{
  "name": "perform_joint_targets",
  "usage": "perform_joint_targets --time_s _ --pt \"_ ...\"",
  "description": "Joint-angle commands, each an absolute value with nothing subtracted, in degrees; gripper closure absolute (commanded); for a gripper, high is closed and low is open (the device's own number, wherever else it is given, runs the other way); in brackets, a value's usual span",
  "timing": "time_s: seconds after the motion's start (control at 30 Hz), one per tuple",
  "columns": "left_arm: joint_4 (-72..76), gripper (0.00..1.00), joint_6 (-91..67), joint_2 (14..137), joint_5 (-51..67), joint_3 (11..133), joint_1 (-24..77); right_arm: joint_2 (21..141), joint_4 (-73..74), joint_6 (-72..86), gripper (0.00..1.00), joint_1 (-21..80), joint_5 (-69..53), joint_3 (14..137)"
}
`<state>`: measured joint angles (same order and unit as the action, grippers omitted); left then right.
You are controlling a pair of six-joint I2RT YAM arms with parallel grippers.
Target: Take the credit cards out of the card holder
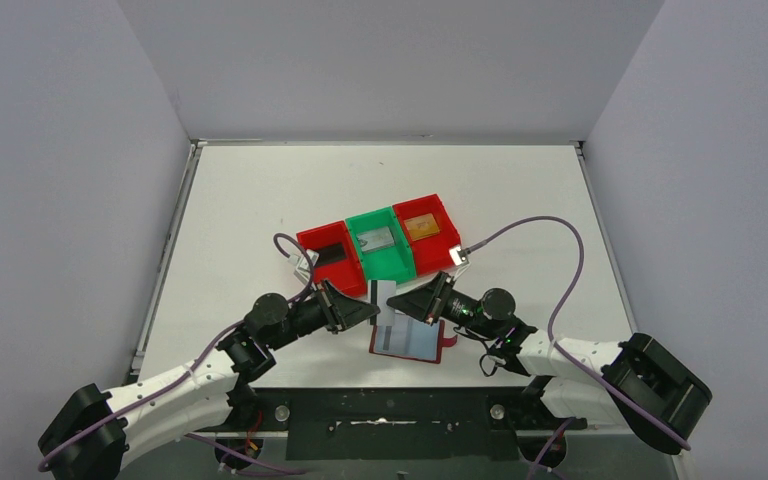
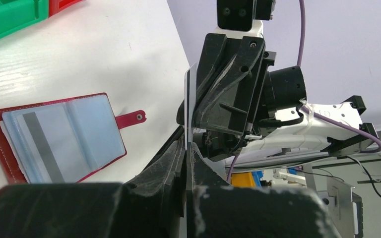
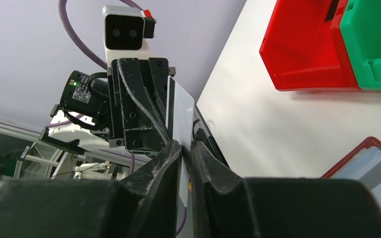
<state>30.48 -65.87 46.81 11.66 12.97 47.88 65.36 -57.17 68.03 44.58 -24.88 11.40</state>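
Thin white card (image 2: 188, 99), light, stiff, slick, best pinched across faces, is in the air near the dark red card holder (image 2: 54, 139): left gripper (image 2: 186, 148) clamped on it, right gripper (image 3: 185, 148) bracketing it, grip unclear.

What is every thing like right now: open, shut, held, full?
card holder: open, flat, one striped card in a pocket.
pale card: upright, lifted, between both grippers.
left gripper: shut on the pale card.
right gripper: jaws narrowly astride that card; grip unclear.
left red bin: holds a black card.
green bin: holds a grey card.
right red bin: holds a tan card.
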Motion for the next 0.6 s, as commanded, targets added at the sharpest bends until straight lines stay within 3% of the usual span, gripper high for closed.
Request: perform_joint_targets --time_s 0.0,0.07,0.37,0.57 --pt "33.75 1.0 -66.02 46.95 11.87 13.53 47.53 65.21 -63.54 68.17 0.9 44.08 -25.2 11.17" --pt "33.66 1.0 -66.16 47.07 11.78 13.54 47.54 65.04 -63.53 68.22 0.92 44.06 -25.16 11.16" --pt "32.38 0.71 -66.06 46.67 11.48 13.73 47.49 64.68 -63.14 68.19 1.0 43.94 -24.41 10.69" --pt "22.2 0.4 -62.32 44.65 9.14 16.65 47.46 62.15 -58.8 66.6 1.0 43.79 -21.88 10.29"
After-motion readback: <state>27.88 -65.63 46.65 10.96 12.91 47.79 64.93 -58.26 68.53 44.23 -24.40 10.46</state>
